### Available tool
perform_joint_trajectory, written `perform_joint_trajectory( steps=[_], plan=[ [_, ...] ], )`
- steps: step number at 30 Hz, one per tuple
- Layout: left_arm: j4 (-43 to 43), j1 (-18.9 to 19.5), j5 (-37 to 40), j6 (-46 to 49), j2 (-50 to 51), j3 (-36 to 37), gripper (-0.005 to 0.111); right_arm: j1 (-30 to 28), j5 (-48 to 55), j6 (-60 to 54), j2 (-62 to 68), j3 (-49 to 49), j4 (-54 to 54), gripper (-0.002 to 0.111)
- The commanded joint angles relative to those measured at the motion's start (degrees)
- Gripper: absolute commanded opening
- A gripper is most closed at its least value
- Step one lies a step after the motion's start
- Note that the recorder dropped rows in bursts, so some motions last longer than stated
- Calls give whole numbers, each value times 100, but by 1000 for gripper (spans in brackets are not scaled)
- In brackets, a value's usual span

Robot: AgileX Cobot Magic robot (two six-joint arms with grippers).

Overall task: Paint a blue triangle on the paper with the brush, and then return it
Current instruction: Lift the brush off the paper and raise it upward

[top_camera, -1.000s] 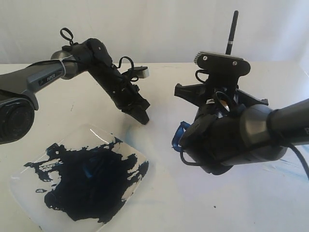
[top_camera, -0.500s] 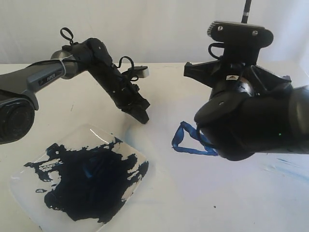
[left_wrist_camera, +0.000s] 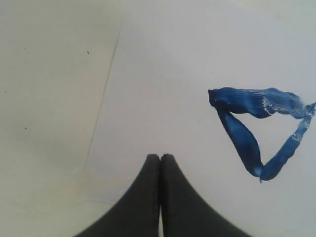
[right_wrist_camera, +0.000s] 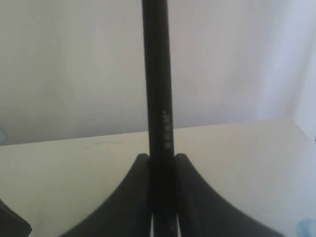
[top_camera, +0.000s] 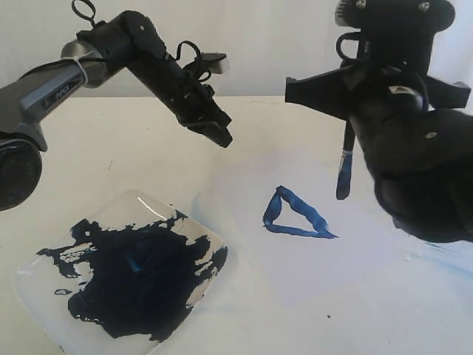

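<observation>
The cream table (top_camera: 74,170) takes up most of what I can see. The paper (left_wrist_camera: 163,89) lies flat on it (only a shade paler than the tabletop, so its edge is easy to miss).

The right arm's dark bulk fills the near right side, raised well above the sheet. The left arm reaches in from the far left, angled down toward the middle.

Near the front left sits a clear plate (top_camera: 126,207), mostly covered by a dark navy puddle (top_camera: 133,281). It lies just off the paper's edge and well apart from both grippers.

The triangle (top_camera: 303,208) is on the paper, roughly mid-table: thick blue strokes, bare centre, one corner drawn out to a point toward the right arm.

The right gripper (right_wrist_camera: 162,163) has its fingers clamped on the brush (top_camera: 344,166), one on each side of the black handle. The brush hangs close to upright, bristles down, behind and to the right of the triangle (the tip looks clear of the sheet, though I can't be sure from here).

The left gripper (left_wrist_camera: 160,160) holds nothing. Its two fingers are pressed flat together, hovering over the paper near its left edge, off to one side of the triangle.
</observation>
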Motion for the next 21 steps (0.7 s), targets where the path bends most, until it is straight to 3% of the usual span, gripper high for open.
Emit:
perform_joint_trajectory(
  steps=[1,6,17,21],
  plan=[
    [263,147,185,-193,-404,-80,0,-218,620,-738,-610,32,-42,0],
    [416,485,651,-288,-810,-80,0,-772,1686,-1109,-1383,32,175,0],
    [1039,939,651,-573,-1931,-39,0,-1917,4281,-1349,-2129,22,532,0],
    [1582,950,651,-603,-2354,758,0,-2211,4954,-1324,-2129,11,545,0]
  ],
)
